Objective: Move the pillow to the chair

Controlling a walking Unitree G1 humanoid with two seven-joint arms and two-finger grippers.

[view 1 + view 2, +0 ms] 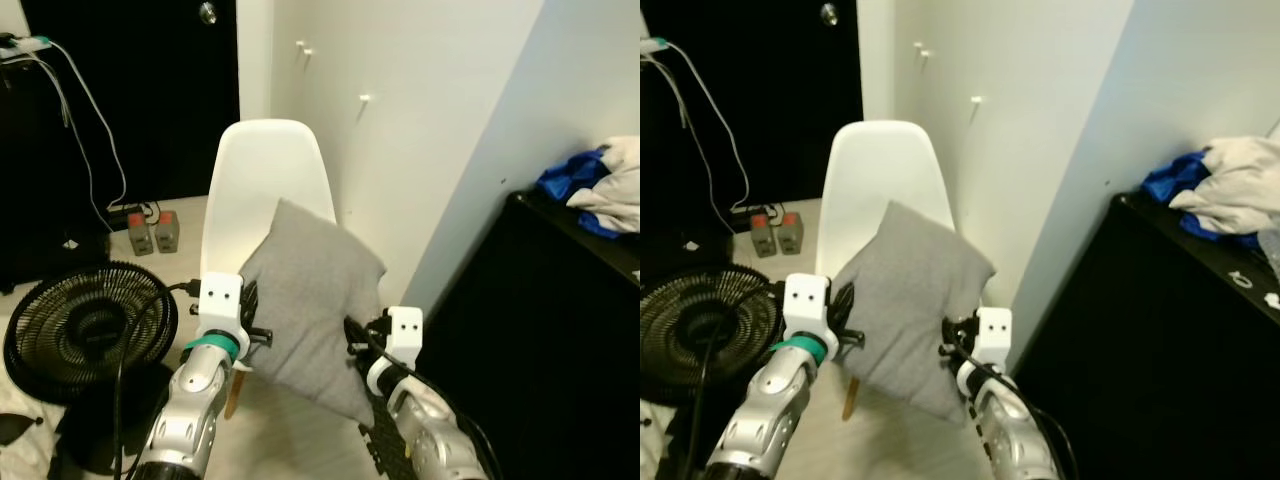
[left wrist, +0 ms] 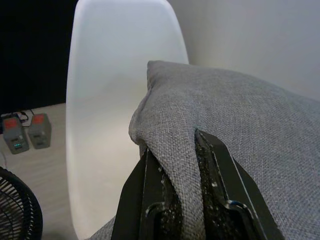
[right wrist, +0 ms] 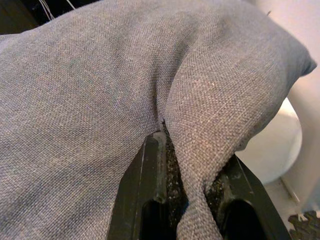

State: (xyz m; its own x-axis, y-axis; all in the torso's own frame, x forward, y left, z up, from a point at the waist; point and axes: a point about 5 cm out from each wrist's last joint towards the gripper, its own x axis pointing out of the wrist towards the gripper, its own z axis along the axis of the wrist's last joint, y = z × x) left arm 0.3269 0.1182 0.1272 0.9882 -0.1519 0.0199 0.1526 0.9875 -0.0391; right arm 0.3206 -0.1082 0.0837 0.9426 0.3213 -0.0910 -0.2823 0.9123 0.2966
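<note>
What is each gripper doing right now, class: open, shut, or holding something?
Left gripper: shut on the grey pillow, pinching a fold of its fabric.
Right gripper: shut on the grey pillow, pinching another fold.

No legible text or labels anywhere.

The grey pillow [image 1: 315, 300] hides the chair [image 1: 262, 170] seat beyond both end effectors. The left end effector [image 2: 175, 165] and right end effector [image 3: 187, 175] have their fingertips buried in pinched fabric, and the picture takes in the pillow's far side.
</note>
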